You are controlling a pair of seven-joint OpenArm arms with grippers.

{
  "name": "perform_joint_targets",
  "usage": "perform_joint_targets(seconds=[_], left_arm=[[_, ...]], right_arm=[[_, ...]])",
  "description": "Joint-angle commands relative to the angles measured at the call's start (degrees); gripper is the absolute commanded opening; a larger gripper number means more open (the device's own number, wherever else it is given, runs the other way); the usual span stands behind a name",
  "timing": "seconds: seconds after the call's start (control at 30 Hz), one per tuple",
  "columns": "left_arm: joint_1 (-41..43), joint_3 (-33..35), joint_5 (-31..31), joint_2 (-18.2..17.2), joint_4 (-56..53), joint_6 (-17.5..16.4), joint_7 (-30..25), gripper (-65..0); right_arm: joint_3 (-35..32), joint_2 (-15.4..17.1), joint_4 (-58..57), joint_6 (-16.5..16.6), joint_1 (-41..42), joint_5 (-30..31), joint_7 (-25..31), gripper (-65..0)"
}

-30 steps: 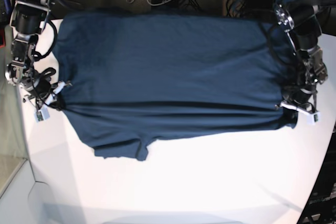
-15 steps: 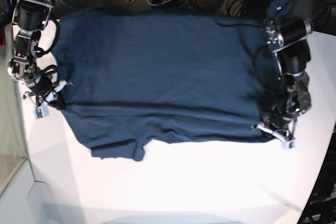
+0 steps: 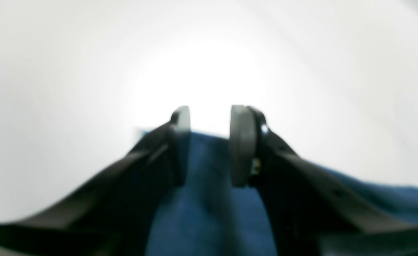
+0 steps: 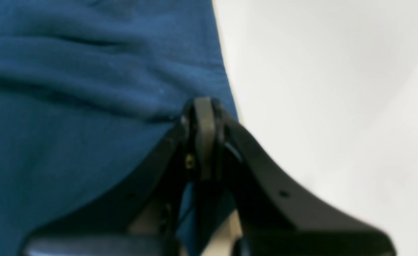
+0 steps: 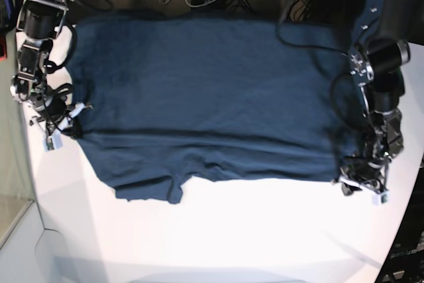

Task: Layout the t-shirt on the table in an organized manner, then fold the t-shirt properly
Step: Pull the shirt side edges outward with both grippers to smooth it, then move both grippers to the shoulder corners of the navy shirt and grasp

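The white desk (image 5: 218,230) carries the navy t-shirt (image 5: 205,97) spread flat across its far half. The right claw (image 4: 202,117) is clamped on the shirt's edge; the left claw (image 3: 209,142) stands parted over cloth, gripping nothing.

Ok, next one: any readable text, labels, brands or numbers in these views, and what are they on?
None can be read.
t-shirt: plain, no print or label showing.
table: unmarked.
White tags at the right gripper and left gripper: too small to tell whether they carry text.
Both wrist views: blurred, no lettering.
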Motion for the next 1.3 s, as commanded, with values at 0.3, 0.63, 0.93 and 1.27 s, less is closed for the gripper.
perform_joint_targets(seconds=[0.3, 0.63, 0.93, 1.27], left_arm=[[15.65, -0.04, -18.52, 0.42, 40.39, -0.34, 24.36, -46.5], [37.8, -0.22, -23.88, 2.26, 60.7, -0.34, 27.08, -46.5], [50.64, -8.66, -30.21, 2.97, 71.69, -0.34, 27.26, -46.5], [58.9, -10.85, -33.38, 3.06, 74.23, -0.69, 27.26, -46.5]], right_arm=[[-0.15, -1.87, 13.71, 0.25, -0.41, -4.63, -8.31, -65.0], [-0.5, -7.41, 22.94, 0.25, 1.61, -4.54, -8.31, -65.0], [-0.76, -9.43, 2.19, 0.25, 14.36, -4.71, -8.04, -65.0], [-0.85, -6.88, -18.03, 0.25, 20.6, -4.89, 4.97, -65.0]])
